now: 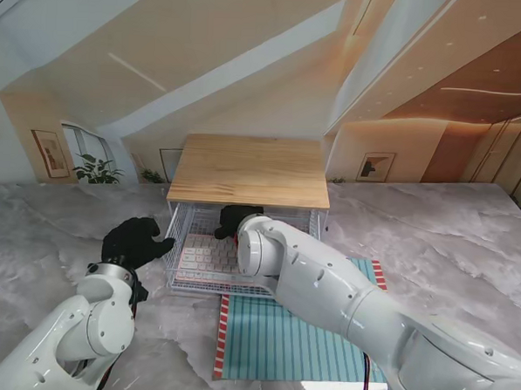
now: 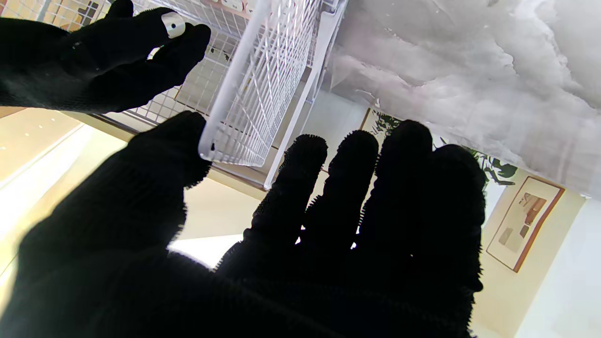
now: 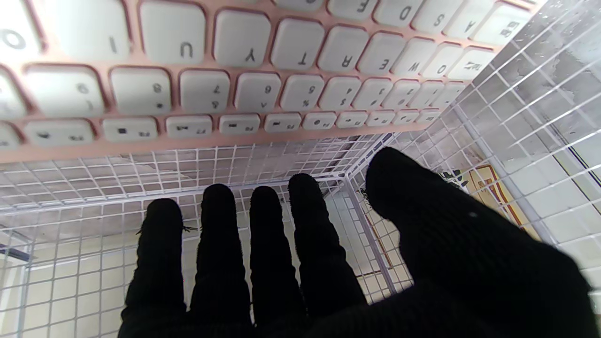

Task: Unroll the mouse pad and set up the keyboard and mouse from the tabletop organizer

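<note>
The teal mouse pad [image 1: 292, 341] lies unrolled on the marble counter [image 1: 433, 239], nearest me. Beyond it, the left hand [image 1: 134, 242] hovers open-fingered beside the wire organizer [image 1: 181, 235]. The right hand [image 1: 237, 220], fingers spread and gripping nothing, reaches inside over the pink keyboard [image 1: 206, 260], under the wooden shelf [image 1: 249, 170].

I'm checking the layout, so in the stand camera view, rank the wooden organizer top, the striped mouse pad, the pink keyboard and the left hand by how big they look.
1. Wooden organizer top and striped mouse pad: too alike to rank, and the right arm hides part of the pad.
2. Pink keyboard, partly hidden.
3. Left hand, smallest.
</note>
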Available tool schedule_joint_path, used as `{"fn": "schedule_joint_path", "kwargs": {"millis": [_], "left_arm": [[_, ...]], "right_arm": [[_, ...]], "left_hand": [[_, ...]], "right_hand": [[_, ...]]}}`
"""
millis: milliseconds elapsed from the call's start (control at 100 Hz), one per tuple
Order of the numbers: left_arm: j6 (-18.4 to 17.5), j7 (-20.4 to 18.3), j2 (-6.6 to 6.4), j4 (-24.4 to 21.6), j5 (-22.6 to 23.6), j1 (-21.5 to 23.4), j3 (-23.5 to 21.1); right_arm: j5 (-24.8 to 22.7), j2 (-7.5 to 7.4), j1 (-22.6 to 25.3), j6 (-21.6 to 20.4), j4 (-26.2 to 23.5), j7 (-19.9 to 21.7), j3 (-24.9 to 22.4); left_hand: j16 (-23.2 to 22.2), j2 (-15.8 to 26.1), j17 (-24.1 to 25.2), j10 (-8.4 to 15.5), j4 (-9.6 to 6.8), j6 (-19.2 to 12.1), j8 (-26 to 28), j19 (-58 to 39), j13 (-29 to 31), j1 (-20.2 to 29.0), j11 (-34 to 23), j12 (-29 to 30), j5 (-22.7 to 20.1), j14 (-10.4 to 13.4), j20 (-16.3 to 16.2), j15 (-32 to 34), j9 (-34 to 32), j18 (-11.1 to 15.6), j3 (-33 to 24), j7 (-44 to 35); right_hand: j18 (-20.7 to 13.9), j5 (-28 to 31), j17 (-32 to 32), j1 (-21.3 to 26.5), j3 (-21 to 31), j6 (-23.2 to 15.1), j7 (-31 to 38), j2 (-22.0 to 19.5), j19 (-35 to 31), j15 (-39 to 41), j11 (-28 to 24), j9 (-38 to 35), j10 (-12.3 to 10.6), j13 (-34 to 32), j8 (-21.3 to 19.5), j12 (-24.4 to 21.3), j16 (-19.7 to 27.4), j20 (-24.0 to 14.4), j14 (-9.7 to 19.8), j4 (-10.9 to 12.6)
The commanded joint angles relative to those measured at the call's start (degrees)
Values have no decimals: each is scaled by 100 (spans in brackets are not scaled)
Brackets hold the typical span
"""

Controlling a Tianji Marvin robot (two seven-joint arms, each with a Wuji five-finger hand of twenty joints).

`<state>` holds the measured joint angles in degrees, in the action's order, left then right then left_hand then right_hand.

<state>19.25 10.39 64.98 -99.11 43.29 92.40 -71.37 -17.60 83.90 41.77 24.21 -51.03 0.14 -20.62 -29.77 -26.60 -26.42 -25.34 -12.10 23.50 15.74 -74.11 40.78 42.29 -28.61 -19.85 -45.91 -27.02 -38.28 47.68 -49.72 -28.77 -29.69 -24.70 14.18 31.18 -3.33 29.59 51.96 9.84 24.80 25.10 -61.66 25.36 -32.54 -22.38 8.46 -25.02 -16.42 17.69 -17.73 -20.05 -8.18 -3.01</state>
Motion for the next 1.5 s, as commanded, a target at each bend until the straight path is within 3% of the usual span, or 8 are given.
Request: {"fn": "schedule_joint_path", "kwargs": {"millis": [0,230,250,380,610,900,1250,1490], "left_arm": [[-44,-74,8,23,20,6,20],[-103,2,11,105,79,-37,73],[-112,13,11,113,85,-41,76],[-185,99,18,173,117,-67,88],[-235,141,15,221,163,-80,99],[-280,156,17,242,148,-81,102],[-295,152,20,245,112,-79,108],[-321,145,18,247,103,-80,107]], "right_arm": [[-6,21,-9,28,1,102,32],[17,56,-67,61,113,179,76],[17,60,-73,59,128,182,81],[18,95,-108,54,224,199,108],[90,225,-196,12,507,242,162],[206,344,-339,15,784,511,282],[206,272,-394,56,725,748,358],[258,266,-409,75,741,875,389]], "left_hand": [[-33,-147,-148,-34,-116,42,58,-186,152,269,-53,-78,-104,-361,-102,113,-140,8,-233,-101],[-50,-246,-485,26,-79,-34,111,-312,491,480,-139,-95,-356,-335,-81,230,-468,-49,-418,-293],[-42,-291,-528,46,26,-58,90,-335,537,544,-140,-89,-371,-322,-52,239,-514,-51,-447,-359],[-39,-529,-737,107,230,-165,19,-450,783,837,-218,-98,-492,-291,24,323,-764,-90,-557,-684],[-37,-736,-1024,162,364,-241,-171,-595,1092,1244,-298,-91,-574,-257,163,420,-1074,-150,-565,-1225],[-44,-734,-1228,180,356,-226,-218,-684,1293,1323,-367,-99,-641,-244,208,488,-1263,-186,-568,-1474],[-44,-737,-1285,163,348,-189,-263,-734,1363,1322,-398,-97,-655,-262,251,517,-1336,-214,-591,-1604],[-44,-756,-1406,137,338,-161,-280,-784,1479,1312,-448,-103,-699,-255,288,561,-1442,-246,-622,-1717]], "right_hand": [[-97,-280,92,-139,-65,97,-15,-158,44,27,-60,139,65,262,75,11,10,148,-122,111],[-85,-316,123,-171,-76,81,2,-136,46,37,-67,193,57,308,99,5,6,160,-118,111],[-80,-328,126,-179,-80,72,2,-131,45,37,-67,204,51,314,101,4,6,161,-107,111],[-38,-428,181,-255,-100,67,-15,-59,68,11,-52,319,48,394,118,-4,17,170,-86,115],[-44,-555,254,-308,-110,76,-1,-49,126,-3,-65,451,48,474,141,-7,25,198,-71,125],[42,-440,350,-316,-157,144,66,-69,147,50,-102,257,116,385,161,-14,9,193,-143,126],[-76,-188,701,-306,-205,49,89,-96,348,72,-107,-44,19,270,110,-18,6,90,5,127],[2,135,739,-324,-233,61,340,-86,370,463,-307,-628,78,-29,-243,95,-190,-268,-90,137]]}}
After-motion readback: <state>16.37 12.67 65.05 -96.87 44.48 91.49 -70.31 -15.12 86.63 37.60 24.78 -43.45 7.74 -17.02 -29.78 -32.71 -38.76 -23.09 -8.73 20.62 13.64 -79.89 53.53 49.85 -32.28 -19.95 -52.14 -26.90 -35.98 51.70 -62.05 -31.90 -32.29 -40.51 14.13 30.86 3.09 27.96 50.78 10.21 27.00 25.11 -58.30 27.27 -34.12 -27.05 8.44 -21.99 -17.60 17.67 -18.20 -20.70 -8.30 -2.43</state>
